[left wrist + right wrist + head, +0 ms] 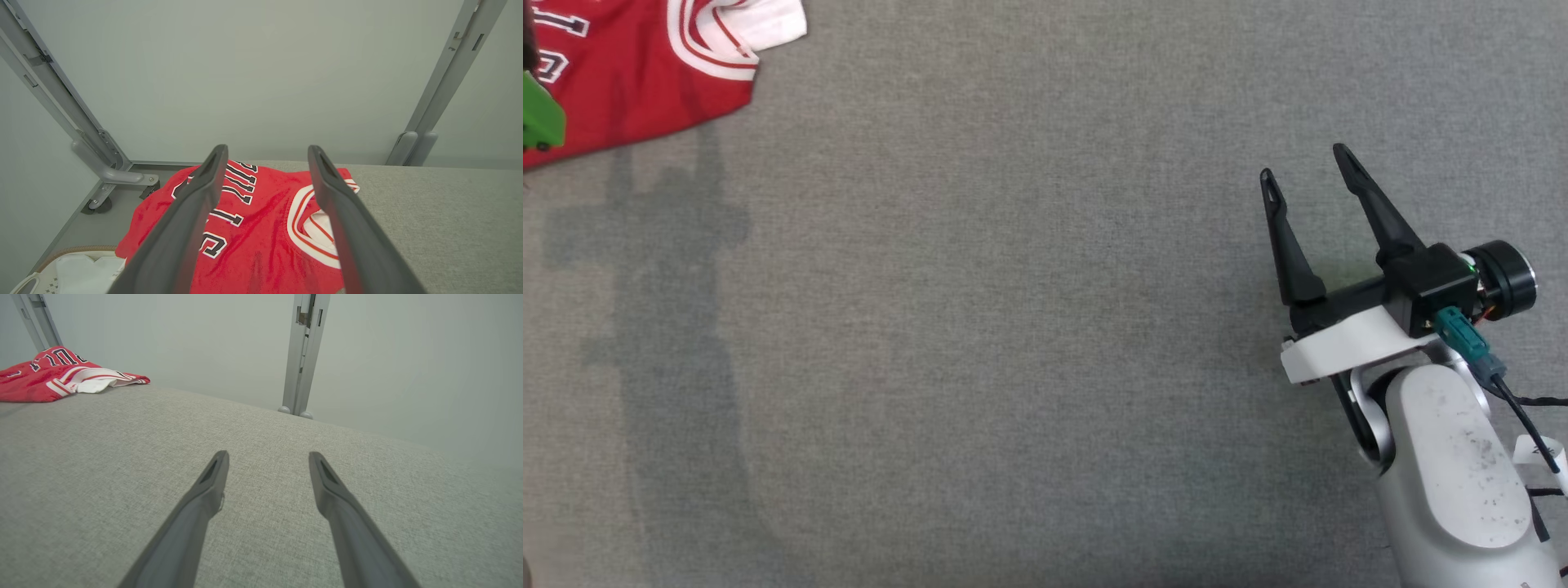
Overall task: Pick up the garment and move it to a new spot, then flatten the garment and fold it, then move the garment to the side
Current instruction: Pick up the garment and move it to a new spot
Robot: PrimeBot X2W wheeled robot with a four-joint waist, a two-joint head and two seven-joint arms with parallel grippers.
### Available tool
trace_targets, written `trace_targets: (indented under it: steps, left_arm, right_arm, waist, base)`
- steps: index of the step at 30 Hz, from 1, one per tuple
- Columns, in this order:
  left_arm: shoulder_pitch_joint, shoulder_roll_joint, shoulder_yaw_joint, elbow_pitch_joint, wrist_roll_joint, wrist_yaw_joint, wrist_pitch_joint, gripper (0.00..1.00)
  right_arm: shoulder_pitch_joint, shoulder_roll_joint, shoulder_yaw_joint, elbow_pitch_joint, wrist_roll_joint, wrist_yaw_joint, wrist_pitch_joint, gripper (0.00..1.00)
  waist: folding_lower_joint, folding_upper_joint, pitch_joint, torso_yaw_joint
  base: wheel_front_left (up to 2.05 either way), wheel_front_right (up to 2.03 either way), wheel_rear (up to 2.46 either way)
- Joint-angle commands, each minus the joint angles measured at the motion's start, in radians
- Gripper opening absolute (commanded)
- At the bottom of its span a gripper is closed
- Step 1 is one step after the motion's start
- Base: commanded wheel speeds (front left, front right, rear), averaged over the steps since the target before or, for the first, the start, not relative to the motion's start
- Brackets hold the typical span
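Note:
The garment is a red jersey with white-and-red trim and black-and-white lettering, lying at the table's far left corner. In the left wrist view the garment lies below and ahead of my left gripper, whose jaws stand open with nothing between them, hovering over it. Part of the jersey hangs past the table's left edge. My right gripper is open and empty above bare grey cloth at the right side, far from the jersey. In the right wrist view the garment sits at the far left, beyond my right gripper.
A grey fabric-covered table spans the scene. A green object shows at the left edge of the head view. Grey metal frame posts stand behind the table against a pale wall. A white bin sits below the table's left end.

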Motion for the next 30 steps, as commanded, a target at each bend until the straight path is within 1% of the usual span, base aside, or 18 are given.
trace_targets:
  steps: [1, 4, 7, 15, 21, 22, 23, 24, 25, 26, 30]
  left_arm:
    - [-0.029, 0.01, -0.018, 0.024, -0.02, -0.003, 0.011, 1.0]
    - [-0.059, -0.001, -0.051, 0.076, -0.051, -0.003, 0.029, 1.0]
    - [-0.073, -0.004, -0.108, 0.12, -0.075, -0.004, 0.056, 1.0]
    - [-0.118, 0.022, -0.211, 0.185, -0.131, -0.003, 0.112, 1.0]
    - [-0.118, 0.037, -0.269, 0.229, -0.174, -0.003, 0.164, 1.0]
    - [-0.119, 0.043, -0.275, 0.236, -0.181, -0.003, 0.172, 0.92]
    - [-0.12, 0.048, -0.278, 0.242, -0.185, -0.003, 0.172, 0.71]
    - [-0.12, 0.055, -0.282, 0.25, -0.188, -0.003, 0.172, 0.32]
    - [-0.122, 0.06, -0.286, 0.254, -0.188, -0.001, 0.17, 0.07]
    - [-0.125, 0.067, -0.291, 0.261, -0.183, -0.001, 0.161, 0.0]
    - [-0.136, 0.076, -0.29, 0.276, -0.177, -0.001, 0.11, 0.0]
  right_arm:
    - [-0.016, -0.003, -0.007, -0.016, -0.023, -0.001, 0.009, 1.0]
    - [-0.024, -0.003, -0.022, -0.045, -0.041, -0.001, 0.02, 1.0]
    - [-0.023, -0.003, -0.038, -0.076, -0.052, -0.001, 0.03, 1.0]
    - [-0.034, -0.003, -0.08, -0.141, -0.076, -0.001, 0.048, 1.0]
    - [-0.018, -0.003, -0.088, -0.165, -0.076, -0.001, 0.05, 1.0]
    - [-0.017, -0.003, -0.088, -0.166, -0.075, -0.001, 0.05, 1.0]
    - [-0.016, -0.003, -0.088, -0.166, -0.073, -0.001, 0.049, 1.0]
    - [-0.016, -0.003, -0.088, -0.166, -0.07, -0.001, 0.048, 1.0]
    - [-0.016, -0.003, -0.087, -0.165, -0.069, -0.001, 0.046, 1.0]
    - [-0.017, -0.003, -0.085, -0.162, -0.066, -0.001, 0.044, 1.0]
    - [-0.018, -0.003, -0.081, -0.145, -0.058, -0.001, 0.034, 1.0]
  waist:
    - [0.0, 0.0, 0.102, -0.07]
    - [0.0, 0.0, 0.128, -0.066]
    - [0.0, 0.0, 0.15, -0.062]
    - [0.0, 0.0, 0.198, -0.061]
    - [0.0, 0.0, 0.205, -0.065]
    - [0.0, 0.0, 0.204, -0.066]
    - [0.0, 0.0, 0.203, -0.066]
    - [0.0, 0.0, 0.202, -0.066]
    - [0.0, 0.0, 0.2, -0.066]
    - [0.0, 0.0, 0.197, -0.066]
    - [0.0, 0.0, 0.175, -0.064]
  base:
    - [0.0, 0.0, 0.0]
    - [0.0, 0.0, 0.0]
    - [0.0, 0.0, 0.0]
    - [0.0, 0.0, 0.0]
    - [0.0, 0.0, 0.0]
    - [0.0, 0.0, 0.0]
    - [0.0, 0.0, 0.0]
    - [0.0, 0.0, 0.0]
    - [0.0, 0.0, 0.0]
    - [0.0, 0.0, 0.0]
    - [0.0, 0.0, 0.0]
